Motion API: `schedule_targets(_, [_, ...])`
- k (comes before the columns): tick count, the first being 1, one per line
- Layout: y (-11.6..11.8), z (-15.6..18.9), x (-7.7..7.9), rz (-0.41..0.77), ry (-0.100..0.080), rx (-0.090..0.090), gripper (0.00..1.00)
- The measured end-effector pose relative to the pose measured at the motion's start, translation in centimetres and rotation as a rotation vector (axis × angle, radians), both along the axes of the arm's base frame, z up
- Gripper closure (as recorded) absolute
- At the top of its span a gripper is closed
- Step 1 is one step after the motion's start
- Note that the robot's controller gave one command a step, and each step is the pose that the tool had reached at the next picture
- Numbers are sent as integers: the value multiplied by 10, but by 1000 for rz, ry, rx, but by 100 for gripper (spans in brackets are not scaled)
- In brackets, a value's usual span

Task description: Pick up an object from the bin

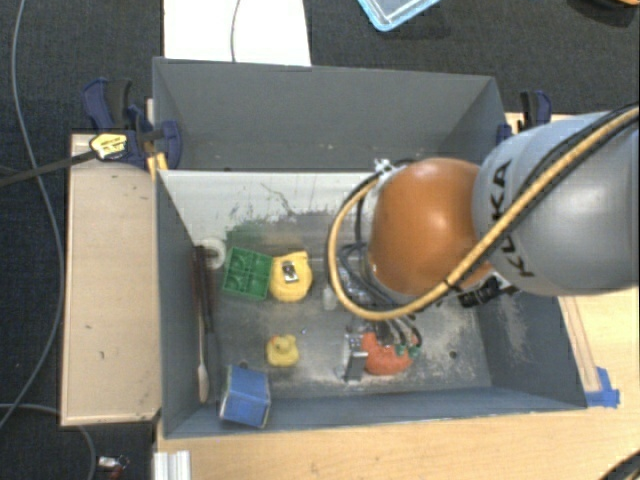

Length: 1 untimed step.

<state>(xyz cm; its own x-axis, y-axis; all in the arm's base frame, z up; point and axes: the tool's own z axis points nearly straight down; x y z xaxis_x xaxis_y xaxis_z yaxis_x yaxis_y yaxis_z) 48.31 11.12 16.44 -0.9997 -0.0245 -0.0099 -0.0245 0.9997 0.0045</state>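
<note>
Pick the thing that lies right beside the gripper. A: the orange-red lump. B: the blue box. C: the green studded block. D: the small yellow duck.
A: the orange-red lump lies right beside the gripper, near the front wall of the bin, with the rest farther to the view's left.

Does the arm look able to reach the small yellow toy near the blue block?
Probably yes: the small yellow toy lies alone, left of the end effector, with nothing standing between them.

Even light, probably from above; soft shadow beneath arm (pixel 570 218) on bin floor (pixel 310 330); faint sheen on orange cover (pixel 420 223).
</note>
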Motion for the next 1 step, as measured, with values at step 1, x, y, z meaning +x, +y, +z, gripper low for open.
schedule_targets(1, [-9,-22,20,11,2,-1,0])
